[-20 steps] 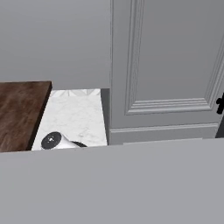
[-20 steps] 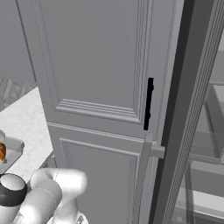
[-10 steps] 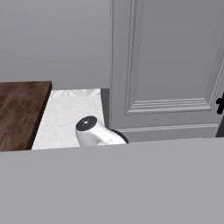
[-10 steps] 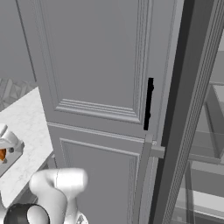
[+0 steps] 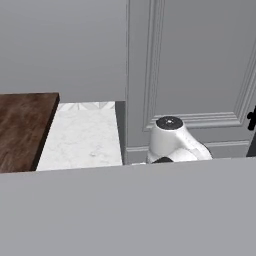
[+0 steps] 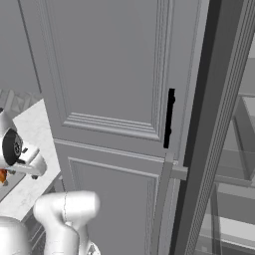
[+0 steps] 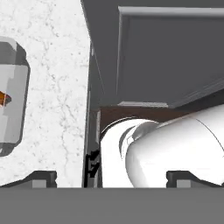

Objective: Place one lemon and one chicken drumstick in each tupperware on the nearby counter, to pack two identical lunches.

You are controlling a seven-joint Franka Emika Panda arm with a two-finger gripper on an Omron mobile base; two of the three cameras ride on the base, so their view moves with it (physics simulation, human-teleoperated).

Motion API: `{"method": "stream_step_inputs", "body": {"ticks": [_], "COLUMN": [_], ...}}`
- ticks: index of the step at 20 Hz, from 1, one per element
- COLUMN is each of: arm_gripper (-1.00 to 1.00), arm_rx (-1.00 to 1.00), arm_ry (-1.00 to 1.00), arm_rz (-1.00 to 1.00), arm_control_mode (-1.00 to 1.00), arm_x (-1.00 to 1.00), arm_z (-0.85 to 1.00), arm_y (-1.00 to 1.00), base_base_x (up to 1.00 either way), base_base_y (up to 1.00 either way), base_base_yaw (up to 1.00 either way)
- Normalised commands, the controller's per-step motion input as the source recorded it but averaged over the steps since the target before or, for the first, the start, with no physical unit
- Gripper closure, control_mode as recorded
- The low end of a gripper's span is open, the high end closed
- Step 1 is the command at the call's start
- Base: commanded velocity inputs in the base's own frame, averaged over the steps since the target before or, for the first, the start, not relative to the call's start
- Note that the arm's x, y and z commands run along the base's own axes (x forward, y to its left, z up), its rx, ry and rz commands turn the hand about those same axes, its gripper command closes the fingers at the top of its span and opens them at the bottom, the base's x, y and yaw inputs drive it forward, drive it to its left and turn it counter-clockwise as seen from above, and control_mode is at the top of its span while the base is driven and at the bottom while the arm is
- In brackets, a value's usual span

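In the hand view my gripper point(image 7: 113, 179) is open, its two dark fingertips point(image 7: 41, 178) standing wide apart with no task object between them. It looks down past the counter point(image 7: 57, 65) edge. At the left edge of that view a light-grey tupperware point(image 7: 15, 74) sits on the marble, well left of the fingers, holding an orange-brown piece that looks like a chicken drumstick point(image 7: 3, 99). The right base view shows the same orange-brown piece point(image 6: 2, 176) at its left edge, just below my wrist point(image 6: 12, 148). Lemons are out of view.
Tall grey panelled cabinet doors point(image 6: 114, 89) with a black handle point(image 6: 169, 118) stand right beside the counter point(image 5: 82, 135). A dark brown wooden surface point(image 5: 22, 127) adjoins the marble on the left. An open door edge and shelves point(image 6: 234, 149) lie to the right.
The arm has swung: in the left base view its white link moved right, from over the marble to in front of the cabinet door. In the right base view the wrist rose at the left edge.
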Motion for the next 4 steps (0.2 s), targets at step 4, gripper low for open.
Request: {"method": "stream_step_inputs", "body": {"ticks": [4], "arm_gripper": [-1.00], "arm_rx": [0.06], "arm_ry": [-0.07], "arm_rz": [-0.05], "arm_control_mode": [-1.00], "arm_x": [-0.41], "arm_z": [0.55], "arm_y": [-0.56], "base_base_x": [0.00], "base_base_y": [0.00], "base_base_yaw": [0.00]}}
